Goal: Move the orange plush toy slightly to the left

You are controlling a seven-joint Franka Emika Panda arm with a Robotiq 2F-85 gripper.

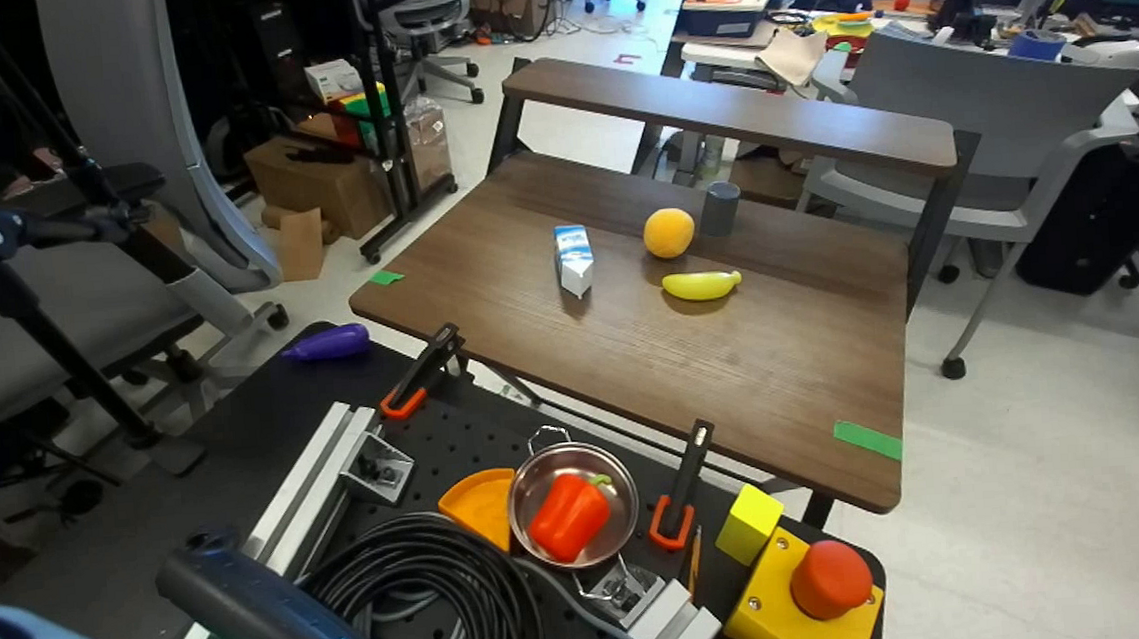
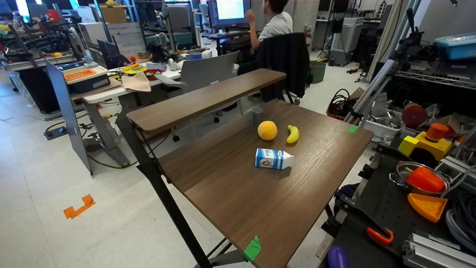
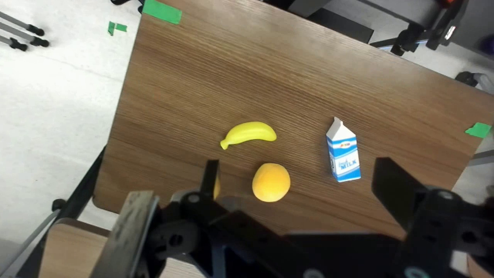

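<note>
end effector (image 3: pixel 297 173), jaws wide apart; orange plush toy (image 3: pixel 271 182) between them in wrist view, clear of both

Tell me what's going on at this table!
A robot's pincer is wide open in the wrist view, holding nothing. Its job is to move the orange plush toy a little to the left. Right now that toy rests on the brown table, near a yellow banana, a milk carton lying down and a grey cup-like thing.
</note>
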